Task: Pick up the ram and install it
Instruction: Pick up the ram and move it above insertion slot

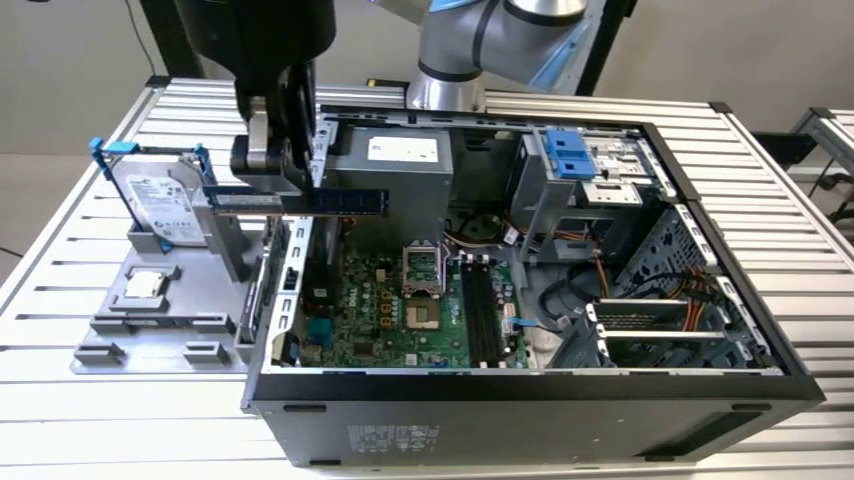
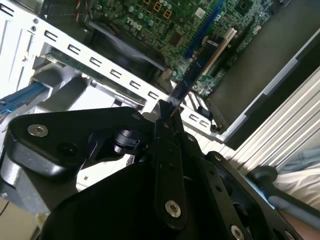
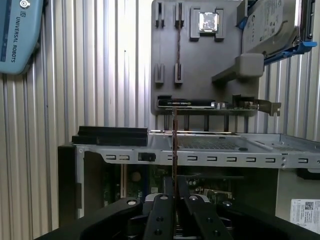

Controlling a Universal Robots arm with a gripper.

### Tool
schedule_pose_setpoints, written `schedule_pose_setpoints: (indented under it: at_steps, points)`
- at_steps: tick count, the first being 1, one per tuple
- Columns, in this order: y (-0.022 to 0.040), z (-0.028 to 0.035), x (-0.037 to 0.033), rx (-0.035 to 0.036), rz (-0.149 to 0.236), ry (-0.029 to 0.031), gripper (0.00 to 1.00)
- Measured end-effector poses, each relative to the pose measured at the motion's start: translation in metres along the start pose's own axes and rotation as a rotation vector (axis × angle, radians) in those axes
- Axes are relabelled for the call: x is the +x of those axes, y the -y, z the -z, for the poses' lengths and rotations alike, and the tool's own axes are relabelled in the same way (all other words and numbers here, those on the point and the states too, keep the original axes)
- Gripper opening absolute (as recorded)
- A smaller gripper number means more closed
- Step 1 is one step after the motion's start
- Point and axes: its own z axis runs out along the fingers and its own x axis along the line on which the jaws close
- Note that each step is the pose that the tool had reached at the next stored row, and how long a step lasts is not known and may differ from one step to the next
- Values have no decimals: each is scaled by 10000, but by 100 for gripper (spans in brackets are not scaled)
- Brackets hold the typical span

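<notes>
The computer case (image 1: 534,415) is lying open, motherboard (image 1: 380,300) facing up. The gripper (image 1: 278,190) is clamping the ram (image 1: 354,201), holding it level above the case's wall at the exterior view's left (picked up, not installed, I judge); seating is calling for alignment over the black slots (image 1: 478,305). The first wrist view is showing the ram (image 3: 174,142) edge-on, the exterior view its face.

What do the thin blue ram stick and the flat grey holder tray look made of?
Thin blue ram stick: likely fibreglass circuit board, matte blue, with dark chips. Flat grey holder tray: probably moulded plastic, uniform matte grey, no shine.
</notes>
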Motion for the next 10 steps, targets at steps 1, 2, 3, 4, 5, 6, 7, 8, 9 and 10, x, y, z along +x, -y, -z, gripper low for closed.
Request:
schedule_pose_setpoints:
  at_steps: [1,2,3,4,5,6,7,8,9,10]
  points:
    - [14,0,0,0,6,0,0]
    - [28,-1,0,0,12,1,0]
    - [42,0,0,0,17,0,0]
    - [57,-1,0,0,23,1,0]
    - [70,0,0,0,29,0,0]
    - [84,-1,0,0,34,0,0]
    - [98,-1,-1,0,40,1,0]
    - [112,-1,0,0,46,1,0]
    - [126,-1,-1,0,52,0,0]
    - [139,-1,-1,0,57,1,0]
